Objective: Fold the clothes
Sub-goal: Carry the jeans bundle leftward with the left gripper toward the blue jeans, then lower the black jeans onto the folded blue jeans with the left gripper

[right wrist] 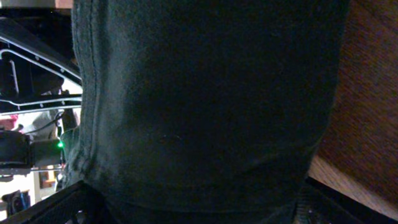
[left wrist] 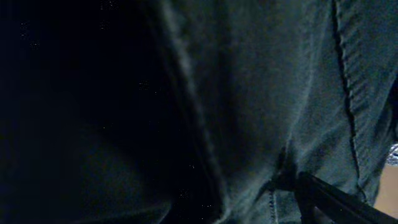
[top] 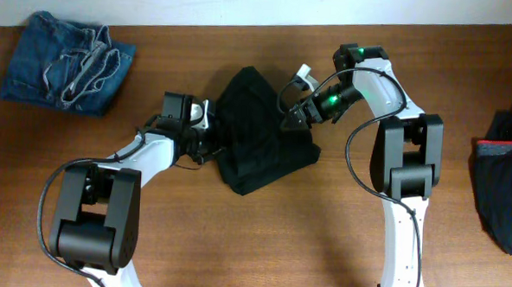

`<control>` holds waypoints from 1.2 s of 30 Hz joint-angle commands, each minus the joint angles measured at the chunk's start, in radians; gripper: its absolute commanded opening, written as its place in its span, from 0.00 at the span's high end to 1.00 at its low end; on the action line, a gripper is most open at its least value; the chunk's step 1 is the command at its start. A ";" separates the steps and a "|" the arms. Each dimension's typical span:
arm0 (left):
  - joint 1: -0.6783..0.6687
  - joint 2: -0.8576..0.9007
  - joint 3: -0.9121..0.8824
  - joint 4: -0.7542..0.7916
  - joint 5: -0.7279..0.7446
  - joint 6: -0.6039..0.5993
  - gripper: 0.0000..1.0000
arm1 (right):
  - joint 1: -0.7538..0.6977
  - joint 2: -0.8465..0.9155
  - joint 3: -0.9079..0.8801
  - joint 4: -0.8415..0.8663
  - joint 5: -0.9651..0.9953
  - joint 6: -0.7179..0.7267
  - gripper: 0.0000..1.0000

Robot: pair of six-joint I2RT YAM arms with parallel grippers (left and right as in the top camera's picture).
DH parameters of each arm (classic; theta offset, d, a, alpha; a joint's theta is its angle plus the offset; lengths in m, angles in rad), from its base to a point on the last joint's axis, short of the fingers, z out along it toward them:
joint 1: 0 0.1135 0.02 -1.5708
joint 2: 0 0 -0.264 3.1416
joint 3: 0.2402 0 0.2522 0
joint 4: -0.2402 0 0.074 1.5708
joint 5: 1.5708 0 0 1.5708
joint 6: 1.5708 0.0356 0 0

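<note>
Black trousers (top: pixel 261 131) bunched, fill both wrist views | left pincer (top: pixel 209 136), right pincer (top: pixel 292 119) spread wide, tips buried

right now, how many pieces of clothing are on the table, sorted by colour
black trousers: 1
blue jeans: 1
dark garment with a reddish band: 1
total: 3
</note>
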 commanded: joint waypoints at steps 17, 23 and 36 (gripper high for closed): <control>-0.043 0.049 -0.052 0.088 -0.087 0.001 0.99 | -0.004 0.022 -0.005 -0.002 -0.051 0.010 0.01; -0.010 0.046 0.220 -0.203 -0.206 0.250 1.00 | -0.208 0.022 0.020 0.064 -0.050 0.341 0.01; 0.101 0.046 0.805 -0.586 -0.562 0.377 0.99 | -0.256 0.022 -0.178 0.169 0.050 0.421 0.01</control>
